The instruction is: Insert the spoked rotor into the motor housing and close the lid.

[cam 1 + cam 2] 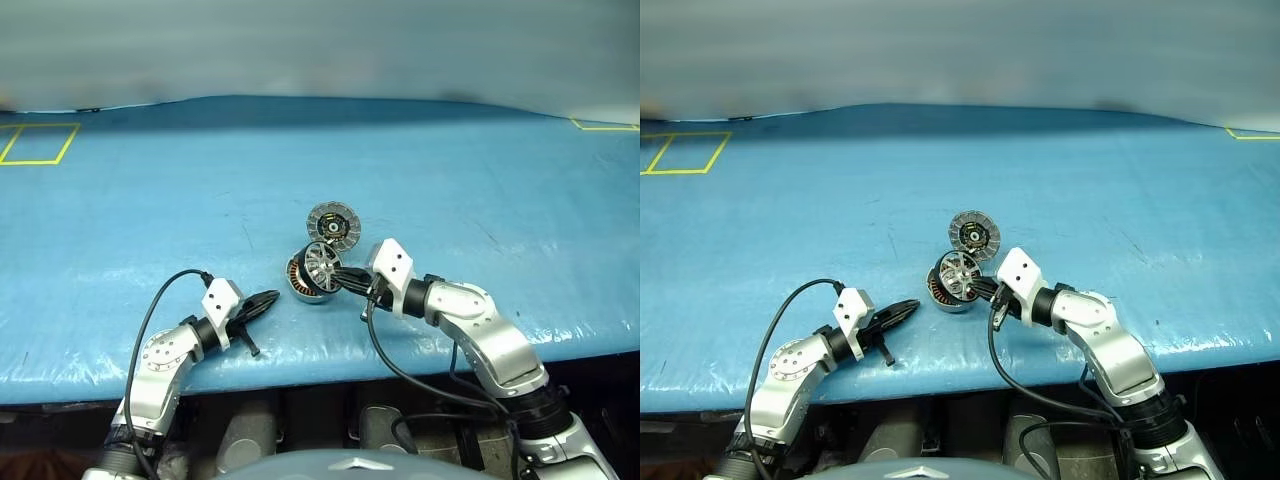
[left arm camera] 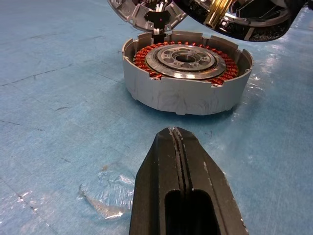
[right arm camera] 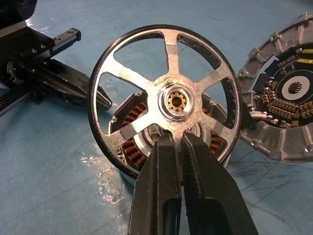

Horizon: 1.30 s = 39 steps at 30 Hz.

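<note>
I see the left gripper (image 1: 268, 301) pinched closed, empty, on the blue table (image 1: 120, 220). Right of it, round grey metal motor housing (image 1: 303, 283); right gripper (image 1: 342, 279) clamps the black-rimmed silver-spoked rotor (image 1: 322, 262) above it. Grey disc lid (image 1: 333, 226) stands open behind.

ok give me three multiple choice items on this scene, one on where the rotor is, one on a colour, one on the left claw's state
1. Where is the spoked rotor?
A. flat on the cloth, far from the housing
B. held on edge by the right claw, just over the motor housing
C. seated flat inside the housing

2. What colour are the windings inside the housing?
A. copper-orange
B. green
C. white

3. How is the left claw?
A. shut on the lid
B. wide open
C. shut and holding nothing

Key: 1 B, the black fingers pinch a spoke near the hub, with the windings visible behind the wheel. 2 A, the ring around the silver centre is copper-orange. 3 C, its fingers meet, pointing at the housing; the lid lies open beyond.
</note>
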Motion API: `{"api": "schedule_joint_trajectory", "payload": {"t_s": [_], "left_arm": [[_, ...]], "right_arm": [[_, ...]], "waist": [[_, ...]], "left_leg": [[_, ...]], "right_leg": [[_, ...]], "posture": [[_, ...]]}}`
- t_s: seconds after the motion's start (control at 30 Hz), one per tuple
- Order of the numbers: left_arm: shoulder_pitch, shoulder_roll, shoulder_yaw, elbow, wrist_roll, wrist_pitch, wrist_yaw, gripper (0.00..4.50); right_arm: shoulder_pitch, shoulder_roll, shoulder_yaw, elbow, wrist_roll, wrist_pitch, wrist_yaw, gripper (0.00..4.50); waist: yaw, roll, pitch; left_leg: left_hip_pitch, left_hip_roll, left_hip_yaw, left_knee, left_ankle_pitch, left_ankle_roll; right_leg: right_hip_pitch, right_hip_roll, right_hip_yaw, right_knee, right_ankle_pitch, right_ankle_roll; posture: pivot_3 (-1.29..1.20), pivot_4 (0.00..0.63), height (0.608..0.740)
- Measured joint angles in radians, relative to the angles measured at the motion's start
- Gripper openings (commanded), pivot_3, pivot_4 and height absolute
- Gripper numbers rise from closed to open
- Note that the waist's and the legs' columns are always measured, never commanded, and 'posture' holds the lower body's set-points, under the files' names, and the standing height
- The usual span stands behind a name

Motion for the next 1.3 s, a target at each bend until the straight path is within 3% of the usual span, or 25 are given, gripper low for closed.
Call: {"api": "schedule_joint_trajectory", "payload": {"t_s": [0.7, 0.83, 1.23, 1.3], "left_arm": [[0.003, -0.018, 0.006, -0.003, -0.013, 0.024, 0.02, 0.0], [0.004, -0.018, 0.006, -0.003, -0.013, 0.024, 0.022, 0.0], [0.007, -0.018, 0.006, -0.004, -0.013, 0.022, 0.034, 0.0], [0.007, -0.018, 0.006, -0.004, -0.013, 0.021, 0.035, 0.0]], "right_arm": [[-0.046, 0.012, 0.02, 0.104, -0.091, -0.078, 0.016, 0.05], [-0.049, 0.009, 0.02, 0.105, -0.094, -0.076, 0.03, 1.08], [-0.048, 0.033, 0.014, 0.112, -0.083, -0.084, 0.024, 1.08], [-0.049, 0.049, 0.004, 0.112, -0.063, -0.08, 0.028, 0.7]], "waist": [[0.001, 0.0, 0.0], [0.001, 0.0, 0.0], [0.0, 0.0, 0.0], [-0.001, 0.0, 0.0]], "left_leg": [[0.002, 0.0, 0.0, 0.001, 0.0, 0.0], [0.002, 0.0, 0.0, 0.001, 0.0, 0.0], [0.003, 0.0, 0.0, 0.001, 0.0, 0.0], [0.003, 0.0, 0.0, 0.001, 0.0, 0.0]], "right_leg": [[0.003, 0.0, 0.0, 0.0, 0.0, 0.0], [0.003, 0.0, 0.0, 0.0, 0.0, 0.0], [0.003, 0.001, 0.0, 0.001, 0.0, 0.0], [0.003, 0.001, 0.0, 0.001, 0.001, 0.0]], "posture": [[0.0, 0.15, 0.74], [0.0, 0.15, 0.74], [0.0, 0.15, 0.74], [0.0, 0.15, 0.74]]}}
